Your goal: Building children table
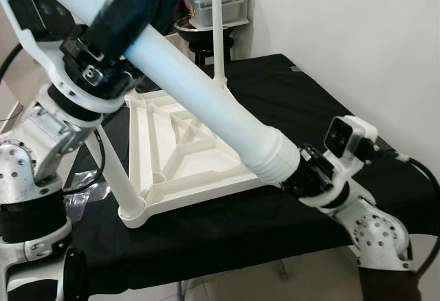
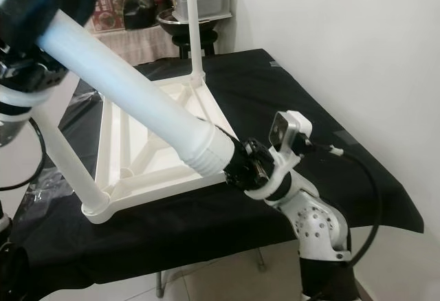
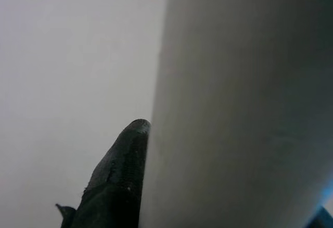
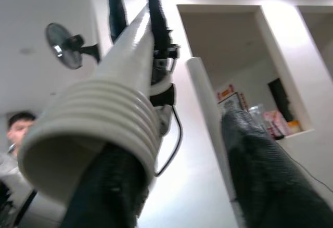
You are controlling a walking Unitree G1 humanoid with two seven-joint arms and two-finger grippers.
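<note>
The white children's table top (image 1: 180,151) lies upside down on a black-covered table (image 1: 323,108). One leg (image 1: 218,33) stands upright at its far corner. Another leg (image 1: 110,167) slants up from the near left corner. My left gripper (image 1: 130,9) is shut on a loose white leg (image 1: 192,88), held high at the upper left and slanting down to the right. In the left wrist view a black finger (image 3: 119,176) presses against this leg (image 3: 239,103). The leg's ribbed threaded end (image 1: 273,153) lies in my open right gripper (image 4: 179,144), against one finger (image 4: 112,186), with a wide gap to the other.
Stacked plastic boxes (image 1: 218,2) and a metal bowl (image 1: 196,29) stand behind the table. A white wall runs along the right. In the right wrist view there is a person (image 4: 18,126) at the left and a wall fan (image 4: 65,40) above.
</note>
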